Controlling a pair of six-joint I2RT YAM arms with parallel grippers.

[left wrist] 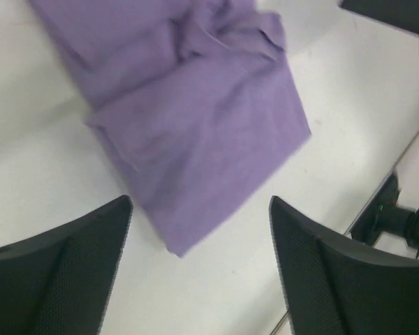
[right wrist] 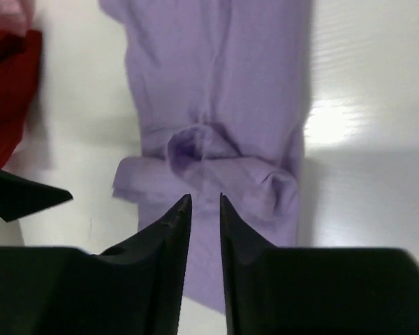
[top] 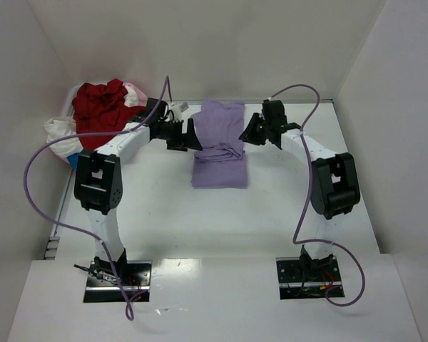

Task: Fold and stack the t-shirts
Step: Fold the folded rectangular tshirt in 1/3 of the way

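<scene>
A lavender-purple t-shirt point(top: 220, 146) lies partly folded mid-table, with a bunched ridge across its middle point(right wrist: 216, 157). My left gripper point(top: 192, 135) hovers at the shirt's left edge, jaws wide open and empty; in its wrist view point(left wrist: 200, 201) the shirt's corner point(left wrist: 195, 118) lies on the table below them. My right gripper point(top: 248, 132) is at the shirt's right edge; its fingers point(right wrist: 204, 197) stand a narrow gap apart above the cloth, with nothing between them. A red t-shirt point(top: 100, 107), a white one point(top: 60, 132) and a pale pink one point(top: 133, 91) are heaped at the back left.
The heap of shirts sits against the left wall, over something blue point(top: 73, 160). White walls close in the table at the left, back and right. Purple cables loop from both arms. The red cloth point(right wrist: 7, 84) shows at the left edge of the right wrist view.
</scene>
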